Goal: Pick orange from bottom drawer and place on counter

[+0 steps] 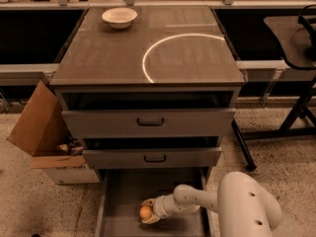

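Resting in bottom drawer (123, 191), hand (147, 213) at orange (145, 211); bowl (119, 17) on counter (98, 58).

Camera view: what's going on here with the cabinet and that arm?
A white robot arm reaches down into the pulled-out wide grey bottom drawer. Its pincer is at the small round orange fruit, which is inside the drawer towards its front and has not yet been brought up. The glossy dark grey-brown counter above carries a small white bowl near its back left corner.
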`<state>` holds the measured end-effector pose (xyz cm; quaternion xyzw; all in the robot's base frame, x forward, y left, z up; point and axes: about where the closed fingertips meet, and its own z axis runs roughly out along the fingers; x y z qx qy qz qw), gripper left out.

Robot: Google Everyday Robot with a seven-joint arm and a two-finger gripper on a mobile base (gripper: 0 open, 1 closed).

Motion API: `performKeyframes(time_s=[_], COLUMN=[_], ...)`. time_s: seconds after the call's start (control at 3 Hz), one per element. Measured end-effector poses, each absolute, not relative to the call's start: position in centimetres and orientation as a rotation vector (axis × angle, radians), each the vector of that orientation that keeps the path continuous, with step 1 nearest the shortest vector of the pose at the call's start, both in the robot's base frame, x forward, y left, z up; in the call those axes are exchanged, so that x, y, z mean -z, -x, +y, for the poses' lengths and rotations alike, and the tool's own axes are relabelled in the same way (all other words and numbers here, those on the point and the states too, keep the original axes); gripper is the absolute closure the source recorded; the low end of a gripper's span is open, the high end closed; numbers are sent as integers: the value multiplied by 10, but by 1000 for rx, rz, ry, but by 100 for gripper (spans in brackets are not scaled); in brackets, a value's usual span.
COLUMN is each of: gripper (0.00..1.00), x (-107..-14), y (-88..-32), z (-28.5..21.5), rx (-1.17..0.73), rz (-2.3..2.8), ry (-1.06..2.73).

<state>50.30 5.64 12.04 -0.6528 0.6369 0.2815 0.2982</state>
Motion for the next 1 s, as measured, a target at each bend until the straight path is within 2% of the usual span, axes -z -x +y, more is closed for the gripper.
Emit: performKeyframes(time_s=[0.33,0.67,1.0], gripper=[96,100,100], x=[-155,-207,-279], y=[-501,-517,-543], z=[45,11,-40], rx=[-772,-785,-838], rz=[1616,1524,1394], ry=[1693,1607,1523])
